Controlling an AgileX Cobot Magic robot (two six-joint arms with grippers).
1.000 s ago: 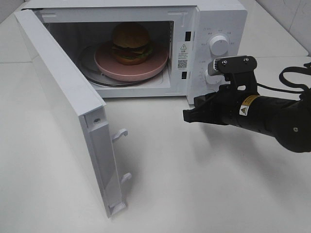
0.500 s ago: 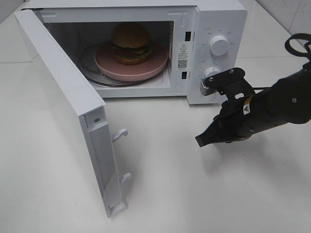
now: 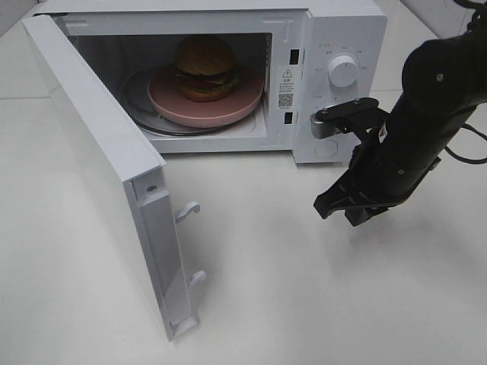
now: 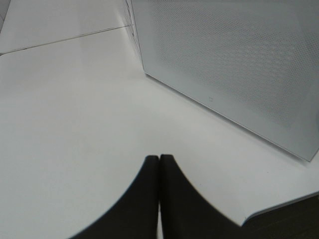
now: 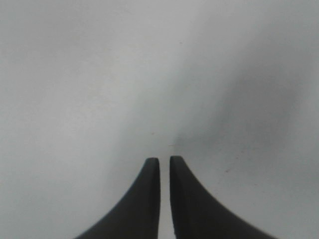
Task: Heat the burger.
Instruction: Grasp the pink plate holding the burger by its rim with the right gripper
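Note:
The burger (image 3: 205, 67) sits on a round pink plate (image 3: 171, 103) inside the white microwave (image 3: 335, 30), whose door (image 3: 99, 152) stands wide open to the left. My right gripper (image 3: 340, 213) points down at the table in front of the control panel, well clear of the burger. In the right wrist view the right gripper (image 5: 164, 160) is shut to a thin slit with nothing between its fingers, over bare table. My left gripper (image 4: 159, 158) is shut and empty, low over the table beside the door's outer face (image 4: 234, 64). It does not show in the exterior view.
The open door juts towards the front of the table, with its latch hooks (image 3: 188, 211) sticking out. The upper knob (image 3: 342, 71) shows on the panel. My right wrist camera mount (image 3: 342, 118) covers the lower knob. White table (image 3: 274, 304) lies in front.
My right arm has swung from lying level, pointing left, to pointing steeply down at the table. Its tip moved right and lower. The burger, plate and door have not moved.

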